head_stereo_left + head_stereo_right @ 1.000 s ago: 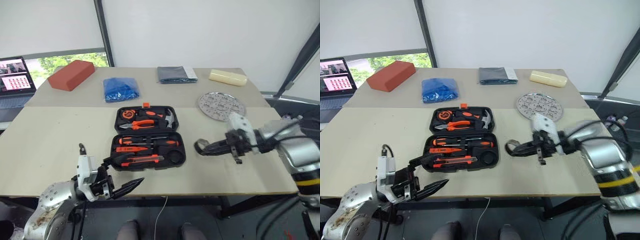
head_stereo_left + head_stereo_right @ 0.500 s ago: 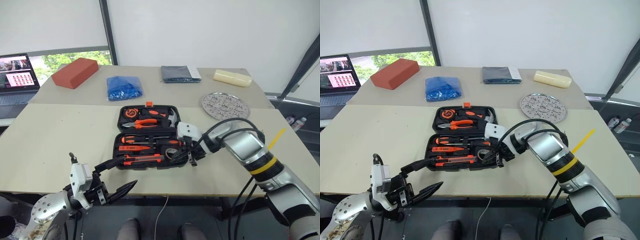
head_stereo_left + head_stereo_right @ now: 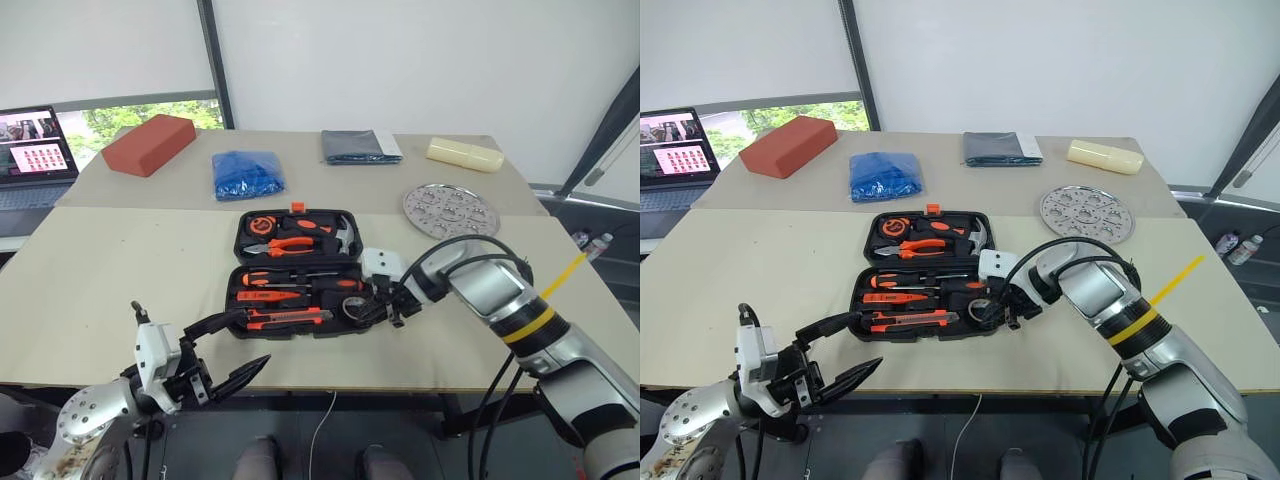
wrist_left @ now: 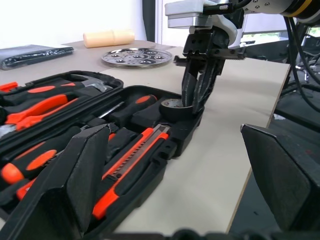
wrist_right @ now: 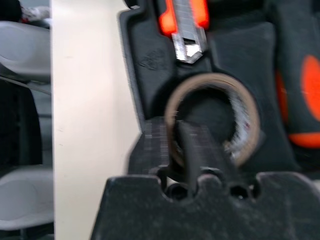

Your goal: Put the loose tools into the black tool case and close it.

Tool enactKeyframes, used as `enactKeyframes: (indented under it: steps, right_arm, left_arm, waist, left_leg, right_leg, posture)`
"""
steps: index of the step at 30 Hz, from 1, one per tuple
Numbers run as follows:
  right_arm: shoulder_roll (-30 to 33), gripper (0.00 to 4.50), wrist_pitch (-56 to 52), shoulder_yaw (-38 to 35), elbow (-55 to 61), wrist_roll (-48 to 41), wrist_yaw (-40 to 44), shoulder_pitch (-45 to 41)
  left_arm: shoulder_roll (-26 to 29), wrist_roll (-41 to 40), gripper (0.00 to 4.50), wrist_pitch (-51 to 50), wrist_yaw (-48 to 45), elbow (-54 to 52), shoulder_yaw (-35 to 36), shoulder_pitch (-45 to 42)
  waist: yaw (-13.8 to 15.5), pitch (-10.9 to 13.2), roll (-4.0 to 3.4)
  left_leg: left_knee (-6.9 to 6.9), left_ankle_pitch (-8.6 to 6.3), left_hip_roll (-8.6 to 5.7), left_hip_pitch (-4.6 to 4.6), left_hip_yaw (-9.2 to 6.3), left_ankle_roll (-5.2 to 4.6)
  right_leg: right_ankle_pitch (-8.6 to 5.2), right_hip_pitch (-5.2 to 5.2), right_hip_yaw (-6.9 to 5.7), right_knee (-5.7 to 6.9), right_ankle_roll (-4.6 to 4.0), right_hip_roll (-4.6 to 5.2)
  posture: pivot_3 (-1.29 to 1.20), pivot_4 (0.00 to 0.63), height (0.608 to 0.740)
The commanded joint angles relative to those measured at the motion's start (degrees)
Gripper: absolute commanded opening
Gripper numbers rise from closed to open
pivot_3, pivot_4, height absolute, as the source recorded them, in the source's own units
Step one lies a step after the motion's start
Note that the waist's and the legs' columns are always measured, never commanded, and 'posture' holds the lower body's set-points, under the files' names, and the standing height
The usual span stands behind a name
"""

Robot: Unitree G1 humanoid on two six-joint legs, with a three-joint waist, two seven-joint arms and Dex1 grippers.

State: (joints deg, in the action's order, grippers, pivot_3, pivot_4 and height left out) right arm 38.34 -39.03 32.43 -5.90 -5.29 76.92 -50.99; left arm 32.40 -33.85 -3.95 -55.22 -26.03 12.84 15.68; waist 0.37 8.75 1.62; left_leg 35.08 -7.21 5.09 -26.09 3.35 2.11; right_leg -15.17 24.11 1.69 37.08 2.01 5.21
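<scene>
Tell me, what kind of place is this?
Probably a robot test or demo space, not a real workshop: a plain table holds unrelated props, a red brick and a perforated metal plate, beside a laptop.

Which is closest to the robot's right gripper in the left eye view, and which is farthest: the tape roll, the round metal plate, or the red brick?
From the right gripper:
1. Tape roll: right at the fingertips, in the near right corner of the tool case.
2. Round metal plate: farther back on the table, on the right.
3. Red brick: far back at the left corner.
</scene>
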Motion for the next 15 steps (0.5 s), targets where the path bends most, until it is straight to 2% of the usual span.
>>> enactKeyframes:
  steps: [1,2,3,7,8,10,13,15]
  right_arm:
    - [-0.9,2.52,2.0,-4.9,0.1,-3.4,2.2,-1.2]
    - [-1.0,2.93,1.6,-7.3,-0.6,-5.6,3.6,-1.9]
    - [-0.9,2.93,1.0,-9.7,-2.0,-8.1,5.5,-3.0]
    - [0.1,3.00,3.3,-14.8,-9.8,-11.5,9.6,-6.9]
    - [-0.1,2.74,6.3,-14.6,-14.3,-9.2,8.0,-7.4]
    - [-1.5,2.27,13.9,-13.8,-24.2,-3.1,0.7,-8.3]
    - [-5.6,1.14,25.9,-14.2,-36.0,2.8,-10.9,-9.2]
    - [-8.8,0.53,32.6,-15.4,-43.1,4.7,-17.5,-9.9]
  left_arm:
    - [1.2,-0.3,4.50,0.3,1.0,0.5,3.2,-1.0]
    - [1.7,1.1,4.50,0.4,2.0,1.8,4.0,-1.6]
    - [2.2,1.8,4.50,0.4,2.9,3.4,5.1,-2.5]
    - [3.9,0.4,3.49,-4.6,7.7,8.6,9.4,-6.3]
    - [4.7,0.7,2.90,-6.9,9.7,11.0,9.9,-8.7]
    - [6.1,1.0,2.31,-12.6,14.3,16.5,10.3,-14.8]
    - [7.0,3.5,1.09,-16.1,17.4,23.2,8.4,-22.5]
    - [7.6,5.8,0.44,-17.8,17.4,27.4,5.7,-26.4]
  waist:
    - [0.0,0.0,0.00]
    - [0.0,0.0,0.00]
    - [0.0,0.0,0.00]
    - [-0.1,0.0,0.01]
    - [-0.1,0.0,0.02]
    - [0.1,0.0,0.08]
    - [0.0,0.0,0.31]
    - [-0.3,0.0,0.33]
  left_leg:
    - [0.00,0.00,0.00,-0.02,0.00,0.00]
    - [-0.02,0.01,0.00,-0.10,0.00,-0.01]
    - [-0.03,0.01,0.00,-0.13,0.00,-0.01]
    - [-0.01,0.03,0.01,-0.13,-0.04,-0.04]
    - [-0.01,0.03,0.01,-0.12,-0.04,-0.04]
    - [0.00,0.02,0.01,-0.01,-0.03,-0.03]
    - [-0.03,-0.03,0.02,0.04,-0.06,0.20]
    - [-0.02,0.15,-0.02,-0.13,-0.01,0.12]
  right_leg:
    - [0.01,-0.02,0.00,0.00,0.02,0.00]
    - [0.09,-0.05,0.00,0.03,0.14,-0.01]
    - [0.13,-0.02,0.00,0.04,0.21,-0.03]
    - [0.21,0.00,0.00,0.08,0.23,-0.07]
    - [0.20,-0.01,0.00,0.06,0.22,-0.07]
    - [0.17,0.00,0.00,0.01,0.24,-0.05]
    - [0.09,0.01,-0.10,0.03,0.11,-0.08]
    - [0.34,-0.05,-0.03,0.03,0.35,-0.04]
  posture:
    - [0.00,0.150,0.740]
    - [0.00,0.150,0.740]
    - [0.00,0.150,0.740]
    - [0.00,0.150,0.740]
    - [0.00,0.150,0.740]
    - [0.00,0.150,0.740]
    - [0.00,0.150,0.740]
    - [0.00,0.150,0.740]
